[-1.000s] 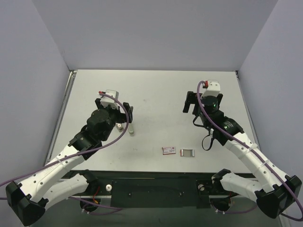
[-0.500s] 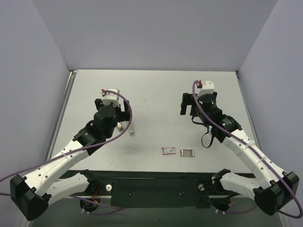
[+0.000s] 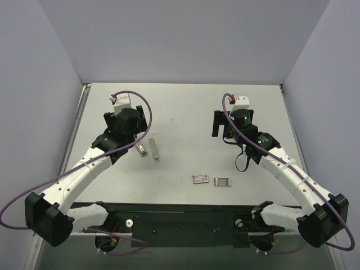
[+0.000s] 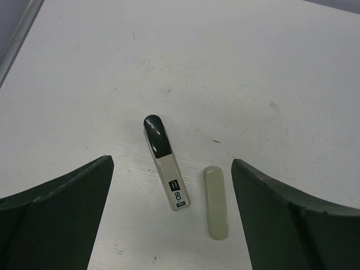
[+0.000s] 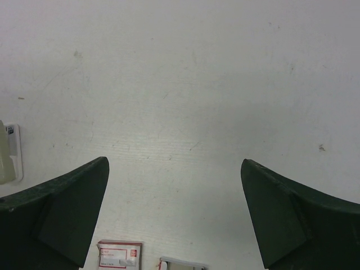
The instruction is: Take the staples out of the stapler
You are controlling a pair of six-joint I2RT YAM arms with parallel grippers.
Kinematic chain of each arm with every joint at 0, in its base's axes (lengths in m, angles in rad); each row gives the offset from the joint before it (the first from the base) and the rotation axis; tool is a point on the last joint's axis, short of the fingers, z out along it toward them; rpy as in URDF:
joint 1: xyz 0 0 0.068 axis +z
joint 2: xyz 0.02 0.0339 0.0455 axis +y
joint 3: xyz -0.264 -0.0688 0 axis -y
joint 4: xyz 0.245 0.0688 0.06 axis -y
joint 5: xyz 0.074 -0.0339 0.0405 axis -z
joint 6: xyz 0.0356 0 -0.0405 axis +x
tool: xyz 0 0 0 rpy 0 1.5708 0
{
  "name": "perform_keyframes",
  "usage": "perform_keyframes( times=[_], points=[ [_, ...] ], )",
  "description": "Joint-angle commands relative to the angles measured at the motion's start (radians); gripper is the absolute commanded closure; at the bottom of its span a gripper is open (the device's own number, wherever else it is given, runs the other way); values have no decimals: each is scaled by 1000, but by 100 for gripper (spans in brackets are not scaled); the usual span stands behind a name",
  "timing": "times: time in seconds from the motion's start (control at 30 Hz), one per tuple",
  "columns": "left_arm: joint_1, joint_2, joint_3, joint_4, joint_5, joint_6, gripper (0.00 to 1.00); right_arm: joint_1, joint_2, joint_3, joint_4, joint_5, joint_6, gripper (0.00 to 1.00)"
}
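The stapler [image 4: 166, 163], a slim silver body with a black end and a "50" label, lies flat on the table; in the top view the stapler [image 3: 142, 151] is near the left arm. A beige oblong piece [image 4: 216, 202] lies beside it, apart from it. My left gripper [image 4: 171, 162] hovers above both, open and holding nothing; from above, the left gripper [image 3: 134, 130] sits just beyond them. My right gripper [image 5: 174, 163] is open over bare table, and in the top view the right gripper [image 3: 223, 125] is at centre right. No staples show on their own.
A small red-pink box [image 3: 201, 179] and a clear-silver box [image 3: 223, 181] lie side by side near the front edge, also low in the right wrist view as the red-pink box [image 5: 119, 254]. Grey walls surround the white table [image 3: 185, 107].
My left arm has drawn back toward the far left, uncovering the stapler and the beige piece. The right gripper has drifted slightly left. Both grippers stay open.
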Motion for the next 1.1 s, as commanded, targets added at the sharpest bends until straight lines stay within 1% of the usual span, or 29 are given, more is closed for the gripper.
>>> perform_keyframes(
  times=[0.0,0.03,0.1,0.27,0.37,0.47,0.57,0.73,1.07],
  points=[
    [52,54,63,-84,-43,-81,3,7,23,36,-32,-60,21,4],
    [63,65,65,-86,-44,-89,3,7,30,36,-31,-123,18,5],
    [74,96,69,-83,-54,-104,3,13,49,40,-34,-198,18,8],
    [100,195,108,-113,-73,-169,3,32,80,48,-36,-225,32,9],
    [106,235,117,-130,-107,-221,3,38,89,42,-36,-286,35,10],
    [118,272,108,-120,-98,-278,3,41,98,31,-34,-335,40,11],
    [135,315,111,-120,-71,-313,3,58,103,20,-29,-354,47,12],
    [155,361,115,-117,-64,-396,3,84,101,10,-29,-358,49,13],
    [190,458,146,-104,-17,-442,3,136,113,17,-45,-357,32,15]
  ],
)
